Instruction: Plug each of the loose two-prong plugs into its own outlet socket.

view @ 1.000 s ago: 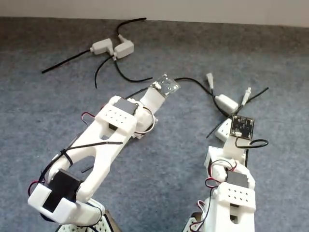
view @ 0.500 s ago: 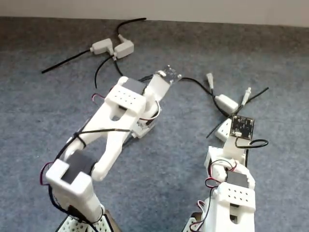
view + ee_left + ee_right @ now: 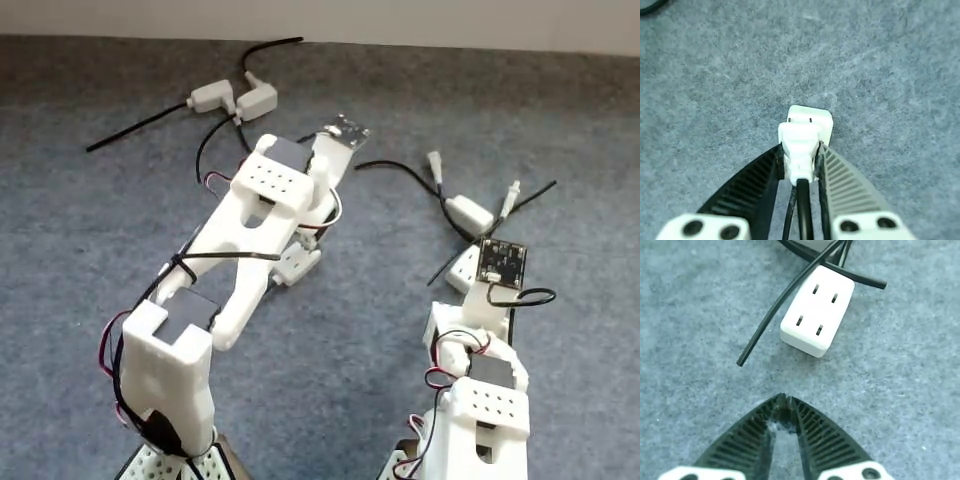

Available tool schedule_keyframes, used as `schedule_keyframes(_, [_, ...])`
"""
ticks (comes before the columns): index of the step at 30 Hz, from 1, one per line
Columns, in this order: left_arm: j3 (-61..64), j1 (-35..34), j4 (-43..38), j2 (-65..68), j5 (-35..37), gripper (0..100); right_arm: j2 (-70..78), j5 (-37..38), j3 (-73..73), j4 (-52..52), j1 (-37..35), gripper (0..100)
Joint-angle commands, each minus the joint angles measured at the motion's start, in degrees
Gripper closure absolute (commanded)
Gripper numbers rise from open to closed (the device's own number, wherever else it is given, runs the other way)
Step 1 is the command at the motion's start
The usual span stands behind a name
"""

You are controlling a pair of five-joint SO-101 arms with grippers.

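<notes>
My left gripper (image 3: 800, 150) is shut on a white two-prong plug (image 3: 800, 145), whose black cord runs back between the fingers. The plug's front meets a white socket block (image 3: 811, 120) above the carpet. From above, the left arm's wrist (image 3: 343, 130) hangs over the back middle of the floor. My right gripper (image 3: 785, 405) is shut on nothing, a short way from a white four-slot outlet block (image 3: 817, 315) crossed by black cords. That block (image 3: 462, 268) lies just ahead of the right wrist (image 3: 500, 262). Loose white plugs (image 3: 468, 212) (image 3: 435, 160) (image 3: 512, 190) lie beyond it.
Two more white plug pieces (image 3: 212, 97) (image 3: 257, 100) lie touching at the back left, with black cords trailing off. A loose black cord (image 3: 400, 175) curves between the two arms. Grey carpet (image 3: 120, 230) covers the floor, and a pale wall edge runs along the back.
The left arm has turned its gripper while keeping it nearly in place. The right arm has not moved.
</notes>
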Motion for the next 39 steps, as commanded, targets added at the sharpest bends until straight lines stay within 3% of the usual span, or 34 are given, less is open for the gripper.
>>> schedule_keyframes(1, [0.48,2.77,0.88,-6.29,0.09,99,-0.57,-0.44,-0.31,-1.1,0.57,99.0])
schedule_keyframes(7, [5.32,3.65,0.62,-11.56,-1.93,99,-0.57,-0.44,-0.31,-1.1,0.57,99.0])
schedule_keyframes(16, [5.85,-1.1,0.53,-8.75,-2.37,99,-0.57,-0.44,-0.31,-1.1,0.57,99.0])
schedule_keyframes(39, [5.93,-0.75,-1.58,-5.76,-2.37,99,-0.57,-0.44,-0.31,-1.1,0.57,99.0])
